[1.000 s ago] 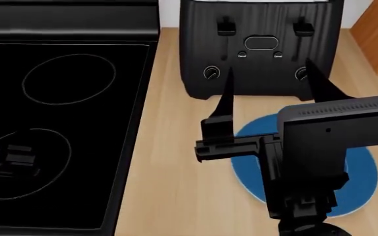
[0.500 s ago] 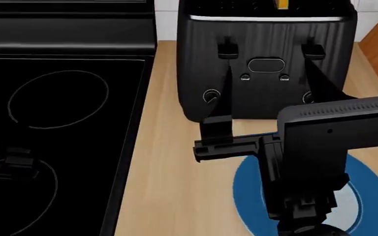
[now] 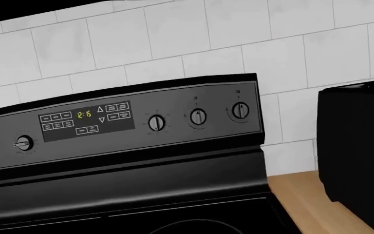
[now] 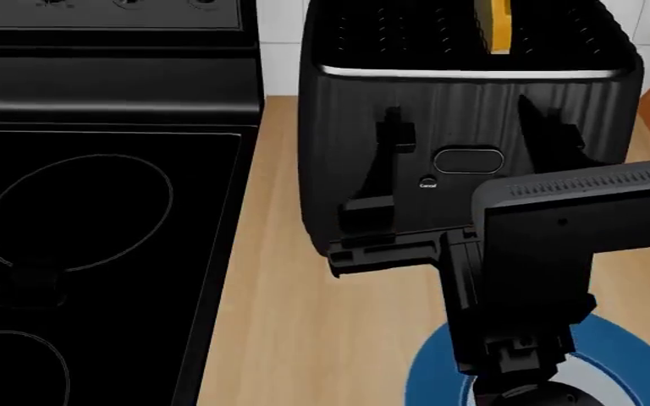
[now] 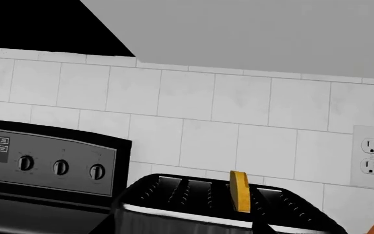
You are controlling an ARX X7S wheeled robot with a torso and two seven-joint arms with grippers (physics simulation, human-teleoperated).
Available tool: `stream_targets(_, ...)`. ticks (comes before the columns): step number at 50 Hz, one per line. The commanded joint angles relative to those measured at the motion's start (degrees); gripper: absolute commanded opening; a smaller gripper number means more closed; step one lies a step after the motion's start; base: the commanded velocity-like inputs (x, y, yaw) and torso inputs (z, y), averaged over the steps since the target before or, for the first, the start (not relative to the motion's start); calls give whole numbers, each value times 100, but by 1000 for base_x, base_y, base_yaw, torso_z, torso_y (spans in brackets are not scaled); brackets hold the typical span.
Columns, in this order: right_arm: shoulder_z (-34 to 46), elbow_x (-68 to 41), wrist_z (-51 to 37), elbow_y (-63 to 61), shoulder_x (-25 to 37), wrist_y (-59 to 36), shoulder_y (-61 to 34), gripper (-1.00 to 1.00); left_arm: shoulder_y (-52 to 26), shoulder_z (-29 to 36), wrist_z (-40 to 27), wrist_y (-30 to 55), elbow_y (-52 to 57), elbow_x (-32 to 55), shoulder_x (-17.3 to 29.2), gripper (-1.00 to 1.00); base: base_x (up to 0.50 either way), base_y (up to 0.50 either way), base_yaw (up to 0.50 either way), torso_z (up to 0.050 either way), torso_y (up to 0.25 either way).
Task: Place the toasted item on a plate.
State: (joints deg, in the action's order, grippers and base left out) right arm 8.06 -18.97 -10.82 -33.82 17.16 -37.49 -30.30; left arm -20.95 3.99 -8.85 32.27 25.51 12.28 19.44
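Since a moment ago right gripper [image 4: 460,161] climbed against toaster [image 4: 337,152] front; plate [image 4: 438,372] slid down-frame. Jaws spread wide, holding nothing. Toast [image 4: 493,25] on edge in a toaster slot. Left gripper [image 4: 26,283] over stove [image 4: 99,93], state unclear

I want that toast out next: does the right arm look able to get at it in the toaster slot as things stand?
Probably yes. The toast stands clear above the toaster slot, nothing covering it. The right gripper is open but sits lower, before the toaster's front, so it must rise first.
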Motion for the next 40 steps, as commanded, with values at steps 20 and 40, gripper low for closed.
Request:
stream_targets(20,-319,-683,-497,-528,98,-2324,-1985,100,-1,12,-24,-26,-8,76,33,100,14,0,0,0,0)
stream_targets(40,-451,-953,-546,1311,-249,-3509,-3726,100,66,29,-51,-80,13,106,53,100,0,0,0,0,0)
